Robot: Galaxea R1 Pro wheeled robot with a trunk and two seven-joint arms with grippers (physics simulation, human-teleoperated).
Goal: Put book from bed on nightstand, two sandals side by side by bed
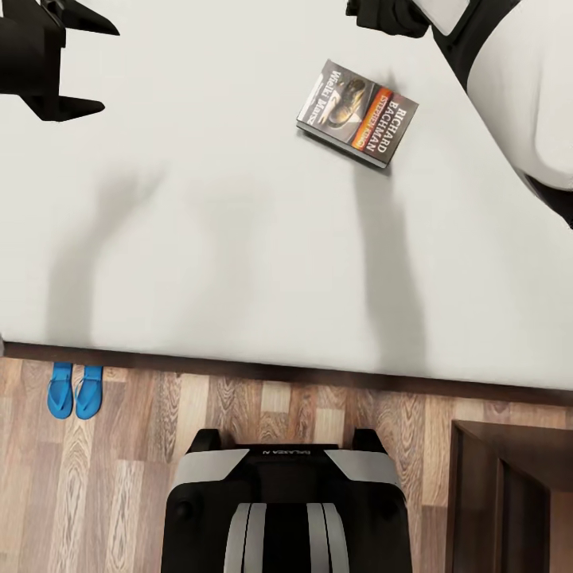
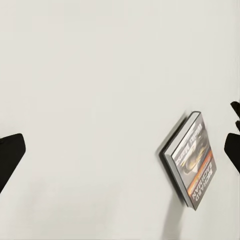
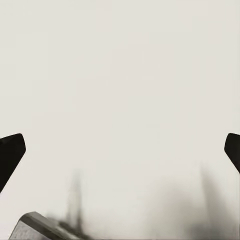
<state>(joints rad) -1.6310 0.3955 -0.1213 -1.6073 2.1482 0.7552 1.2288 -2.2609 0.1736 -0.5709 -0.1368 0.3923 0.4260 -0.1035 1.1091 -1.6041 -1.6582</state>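
Observation:
The book [image 1: 357, 112], a dark paperback with an orange band, lies flat on the bed's pale mattress [image 1: 239, 239], toward its right side. My left gripper [image 1: 107, 68] hovers open over the mattress far to the book's left. In the left wrist view the book [image 2: 192, 160] sits close to one of the fingertips [image 2: 233, 150]. My right gripper [image 3: 120, 152] is open just beyond the book, whose corner [image 3: 40, 227] shows at the edge of the right wrist view. Two blue sandals [image 1: 75, 391] lie side by side on the floor against the bed frame.
A dark brown nightstand [image 1: 509, 493] stands on the wood-plank floor [image 1: 143, 477] at the lower right, beside the bed. My own base [image 1: 286, 509] is close to the bed's dark frame [image 1: 318, 372]. The right arm [image 1: 509, 87] reaches over the mattress.

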